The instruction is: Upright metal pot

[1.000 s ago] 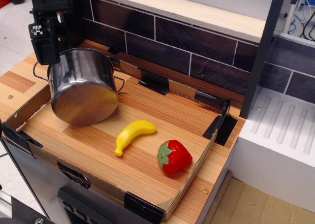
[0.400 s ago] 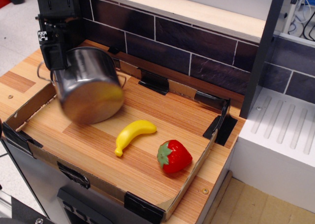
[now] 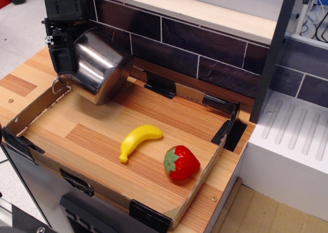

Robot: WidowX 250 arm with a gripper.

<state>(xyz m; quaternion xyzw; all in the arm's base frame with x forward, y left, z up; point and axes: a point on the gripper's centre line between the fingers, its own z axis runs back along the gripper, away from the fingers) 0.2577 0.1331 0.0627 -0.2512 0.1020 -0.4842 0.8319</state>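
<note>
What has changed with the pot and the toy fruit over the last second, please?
The metal pot, gripped at its rim by the gripper, has been turned on the board and swung toward the back-left, its base now tilted down and to the right. The banana and strawberry have not moved.

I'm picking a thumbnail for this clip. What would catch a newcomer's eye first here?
The shiny metal pot stands out first: it lies tilted on the board at the back left of the cardboard-rimmed tray, with the black hand at its rim. Next come the bright toys lying on the wooden board: a yellow banana near the middle and a red strawberry just to its right.
</note>
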